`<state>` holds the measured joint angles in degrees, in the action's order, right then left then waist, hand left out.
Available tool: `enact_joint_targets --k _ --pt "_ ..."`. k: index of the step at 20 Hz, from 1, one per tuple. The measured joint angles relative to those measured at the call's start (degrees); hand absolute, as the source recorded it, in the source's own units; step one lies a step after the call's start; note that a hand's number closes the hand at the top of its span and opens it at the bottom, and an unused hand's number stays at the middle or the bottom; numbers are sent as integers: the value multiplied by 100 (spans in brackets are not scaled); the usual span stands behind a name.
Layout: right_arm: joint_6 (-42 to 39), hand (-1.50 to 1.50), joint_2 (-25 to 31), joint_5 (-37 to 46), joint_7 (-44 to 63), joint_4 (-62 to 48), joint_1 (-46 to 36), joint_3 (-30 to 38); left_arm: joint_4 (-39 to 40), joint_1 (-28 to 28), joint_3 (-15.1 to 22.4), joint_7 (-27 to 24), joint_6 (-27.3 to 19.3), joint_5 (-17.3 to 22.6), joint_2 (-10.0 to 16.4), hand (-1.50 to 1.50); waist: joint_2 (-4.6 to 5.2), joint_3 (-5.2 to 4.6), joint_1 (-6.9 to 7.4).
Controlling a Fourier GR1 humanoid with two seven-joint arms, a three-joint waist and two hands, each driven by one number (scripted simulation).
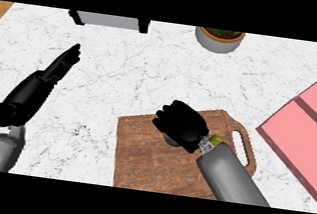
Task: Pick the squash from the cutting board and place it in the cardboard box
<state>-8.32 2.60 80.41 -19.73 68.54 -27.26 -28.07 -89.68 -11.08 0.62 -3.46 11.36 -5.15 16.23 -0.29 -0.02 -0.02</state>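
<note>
Reaching the right hand [181, 124] over the squash [216, 140], hiding nearly all of it, just showing a yellow-green bit by the wrist and a dark green bit under the hand's left side. It's over the wooden cutting board [146, 163], can't tell if touching or lifted tbh. Sitting well apart from the pink box [306, 138] off to the right. Resting the left hand [63, 63] open at far left, fingers straight.

Left hand [58, 68] is straight-fingered, right hand [181, 123] open over the squash [216, 140].
</note>
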Motion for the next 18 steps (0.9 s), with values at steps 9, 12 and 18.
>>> enact_joint_targets --k 9,12,18 --pt "-295 150 -249 -739 1951 1469 1289 402 -19 34 -68 7 14 -31 15 0 -16 3 -84" --pt "-398 150 -223 -615 2275 2348 1578 206 -32 1 -91 66 56 -29 17 0 -8 2 -76" --pt "-889 150 -168 -357 2897 4027 1769 22 177 -85 -102 -79 17 -140 -61 0 4 0 -71"
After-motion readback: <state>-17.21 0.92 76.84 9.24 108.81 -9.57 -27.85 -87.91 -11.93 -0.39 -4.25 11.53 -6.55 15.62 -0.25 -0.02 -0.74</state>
